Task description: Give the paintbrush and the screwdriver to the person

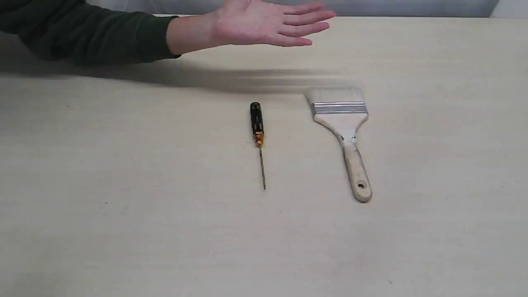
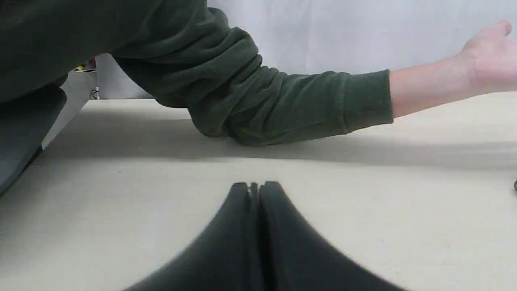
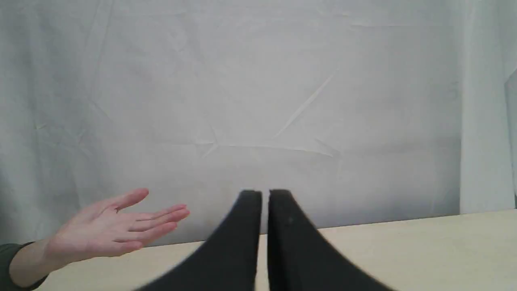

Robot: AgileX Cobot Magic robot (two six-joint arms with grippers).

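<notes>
The screwdriver lies on the table's middle, black handle toward the far side, thin shaft pointing to the near edge. To its right lies the paintbrush, bristles away, wooden handle toward the front. The person's open hand hovers palm-up above the far side of the table, reaching in from the left in a dark green sleeve; the hand also shows in the right wrist view. Neither arm appears in the exterior view. My left gripper is shut and empty. My right gripper is shut with nothing in it.
The pale wooden table carries only the two tools. A white cloth backdrop hangs behind the far edge. The person's elbow rests on the table at the far left.
</notes>
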